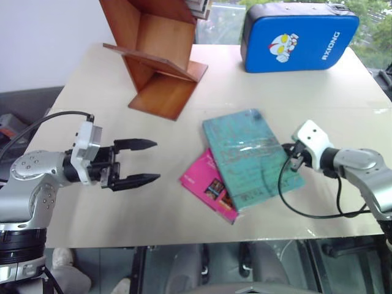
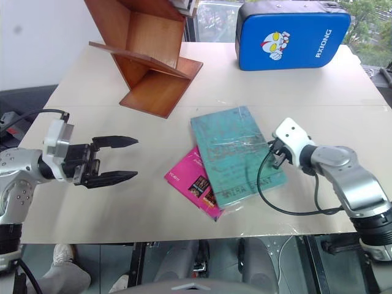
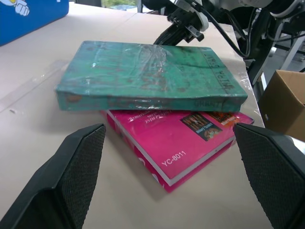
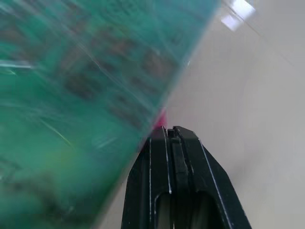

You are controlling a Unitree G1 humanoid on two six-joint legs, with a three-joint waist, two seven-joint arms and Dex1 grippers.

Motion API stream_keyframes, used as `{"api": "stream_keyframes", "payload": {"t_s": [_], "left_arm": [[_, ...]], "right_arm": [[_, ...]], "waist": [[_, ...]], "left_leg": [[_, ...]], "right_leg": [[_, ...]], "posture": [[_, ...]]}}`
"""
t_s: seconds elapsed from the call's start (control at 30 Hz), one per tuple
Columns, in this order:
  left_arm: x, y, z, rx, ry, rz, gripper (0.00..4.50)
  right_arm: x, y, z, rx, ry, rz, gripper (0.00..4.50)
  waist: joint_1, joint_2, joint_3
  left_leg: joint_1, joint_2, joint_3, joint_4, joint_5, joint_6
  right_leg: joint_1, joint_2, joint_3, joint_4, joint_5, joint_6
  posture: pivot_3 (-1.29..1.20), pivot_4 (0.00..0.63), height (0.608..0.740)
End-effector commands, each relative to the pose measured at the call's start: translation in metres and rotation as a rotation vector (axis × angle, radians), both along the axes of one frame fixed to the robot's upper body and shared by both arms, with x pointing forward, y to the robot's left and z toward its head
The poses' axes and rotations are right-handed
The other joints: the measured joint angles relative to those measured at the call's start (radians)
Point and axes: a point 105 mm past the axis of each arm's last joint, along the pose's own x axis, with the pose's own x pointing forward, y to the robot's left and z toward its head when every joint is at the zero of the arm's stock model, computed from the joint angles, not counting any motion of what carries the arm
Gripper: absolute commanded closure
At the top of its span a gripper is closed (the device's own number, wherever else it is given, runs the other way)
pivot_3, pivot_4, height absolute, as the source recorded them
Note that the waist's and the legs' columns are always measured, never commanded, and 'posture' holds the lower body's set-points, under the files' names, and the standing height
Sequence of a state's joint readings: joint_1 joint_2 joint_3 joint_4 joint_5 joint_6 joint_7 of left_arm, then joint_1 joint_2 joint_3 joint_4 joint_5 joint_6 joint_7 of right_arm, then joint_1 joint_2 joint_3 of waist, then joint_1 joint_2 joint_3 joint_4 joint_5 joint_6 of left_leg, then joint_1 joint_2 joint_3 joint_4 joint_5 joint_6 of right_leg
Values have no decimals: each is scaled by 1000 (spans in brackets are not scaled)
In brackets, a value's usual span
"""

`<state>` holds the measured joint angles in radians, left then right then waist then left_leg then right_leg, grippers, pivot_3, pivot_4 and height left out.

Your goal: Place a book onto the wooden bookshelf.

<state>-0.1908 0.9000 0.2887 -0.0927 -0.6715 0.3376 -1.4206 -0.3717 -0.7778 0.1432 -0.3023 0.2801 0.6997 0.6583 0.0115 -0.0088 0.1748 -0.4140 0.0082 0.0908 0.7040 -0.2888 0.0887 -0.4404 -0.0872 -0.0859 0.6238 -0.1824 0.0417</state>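
The teal-green book lies flat in the middle of the table, resting partly on a smaller pink book. My right gripper is shut, its fingertips low at the teal book's right edge with nothing between them; the right wrist view shows the closed tips just beside the cover. To the left of both books, my left gripper hovers open, pointing at them, its fingertips well short of them. The wooden bookshelf stands at the table's back left.
A blue padded case stands at the back right of the table. A black cable loops from my right wrist over the table's front right. A cardboard box sits on the floor beyond the table's front edge.
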Motion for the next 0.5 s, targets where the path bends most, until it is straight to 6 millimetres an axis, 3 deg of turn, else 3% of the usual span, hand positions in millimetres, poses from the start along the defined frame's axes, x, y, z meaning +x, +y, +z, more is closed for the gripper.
{"api": "stream_keyframes", "payload": {"t_s": [0.03,0.5], "left_arm": [[-2,4,5,-13,-26,14,0],[2,9,-11,-30,81,74,0]], "right_arm": [[0,17,14,9,-59,38,4391],[-2,72,15,124,-48,33,4391]], "waist": [[-2,0,0],[-15,0,0]], "left_leg": [[0,0,0,0,0,0],[0,0,0,0,0,-1]], "right_leg": [[0,0,0,0,1,-1],[-1,0,0,1,1,-2]], "posture": [[0,150,738],[0,150,738]]}}
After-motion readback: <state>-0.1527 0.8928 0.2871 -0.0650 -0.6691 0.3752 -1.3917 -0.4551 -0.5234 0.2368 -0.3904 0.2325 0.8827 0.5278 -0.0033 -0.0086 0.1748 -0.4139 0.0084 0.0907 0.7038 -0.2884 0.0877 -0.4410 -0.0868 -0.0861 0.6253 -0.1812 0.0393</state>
